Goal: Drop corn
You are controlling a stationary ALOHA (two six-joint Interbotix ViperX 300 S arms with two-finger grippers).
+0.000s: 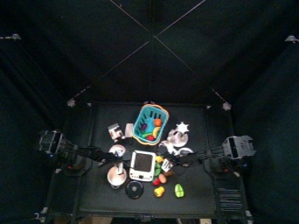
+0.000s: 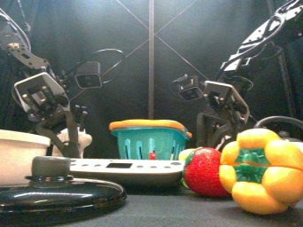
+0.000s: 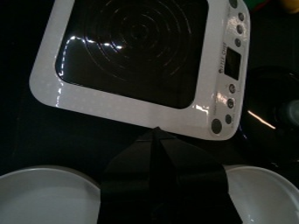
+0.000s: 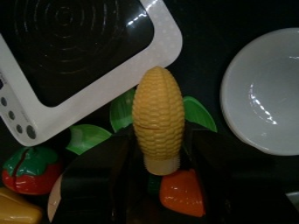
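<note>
The corn (image 4: 158,114) is a yellow cob without leaves. It is held off the black table between the white induction cooker (image 4: 70,61) and a white bowl (image 4: 263,87). My right gripper (image 4: 158,188) is closed on the cob's stem end, and the cob is held. In the front view the right gripper (image 2: 213,129) hangs behind the vegetables and the corn is partly hidden. My left gripper (image 3: 158,175) rests above the cooker's (image 3: 140,52) edge, shut and empty.
A teal basket (image 2: 148,142) stands at the back middle. In front stand a red strawberry (image 2: 207,173), a yellow pepper (image 2: 263,173), a black lid (image 2: 53,191) and a cream bowl (image 2: 24,151). An orange-red piece (image 4: 181,192) lies by the cob's stem.
</note>
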